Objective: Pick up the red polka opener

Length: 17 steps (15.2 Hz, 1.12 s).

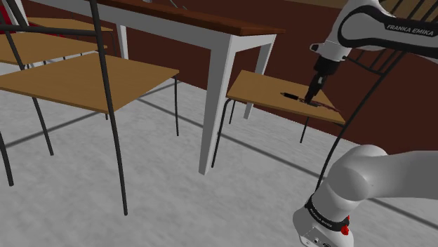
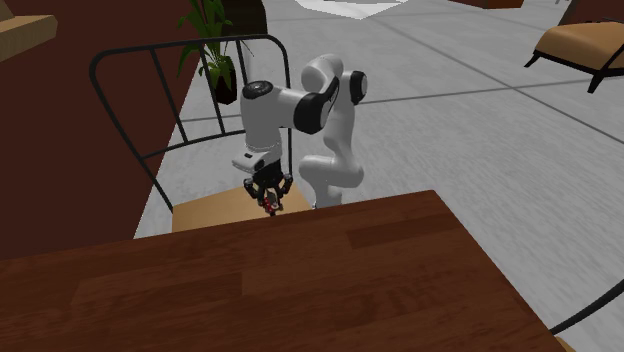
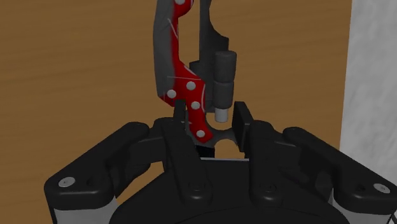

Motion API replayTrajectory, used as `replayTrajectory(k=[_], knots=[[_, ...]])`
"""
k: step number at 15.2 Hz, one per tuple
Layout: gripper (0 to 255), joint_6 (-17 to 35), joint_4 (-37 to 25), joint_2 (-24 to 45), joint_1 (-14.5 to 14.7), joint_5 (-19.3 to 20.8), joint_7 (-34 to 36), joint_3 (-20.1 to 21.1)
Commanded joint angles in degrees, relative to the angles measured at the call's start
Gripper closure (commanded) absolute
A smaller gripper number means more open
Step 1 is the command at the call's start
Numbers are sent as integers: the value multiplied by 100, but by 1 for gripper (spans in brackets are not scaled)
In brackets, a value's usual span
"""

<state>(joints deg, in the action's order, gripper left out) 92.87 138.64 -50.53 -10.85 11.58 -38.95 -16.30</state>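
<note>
Shoulder view: the gripper point(image 1: 309, 93) reaches down to a wooden chair seat point(image 1: 256, 88) at the right, where the opener point(image 1: 289, 93) lies flat. Second exterior view: it hangs low over the seat's far edge. Wrist view: the fingers point(image 3: 241, 119) stand apart and straddle the opener's red, white-dotted end, which lies close against one finger and clear of the other.

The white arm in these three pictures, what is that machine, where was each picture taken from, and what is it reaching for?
It is a robot arm ending in a black gripper. One picture looks from behind the arm, one across a dark wooden table towards it, one from a camera on the hand. A red opener with white dots lies on a brown chair seat. The gripper is down at its end; whether it grips it yet, I cannot tell.
</note>
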Motion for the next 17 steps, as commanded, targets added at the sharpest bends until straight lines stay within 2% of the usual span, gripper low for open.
replayTrajectory(k=[1,7,15,17], knots=[[255,-229,-192,356,-118,-47,-26,-325],[255,-608,-717,542,-363,-258,-197,-79],[255,-1137,-1474,796,-503,-422,-315,98],[255,-1144,-1488,807,-537,-438,-334,118]])
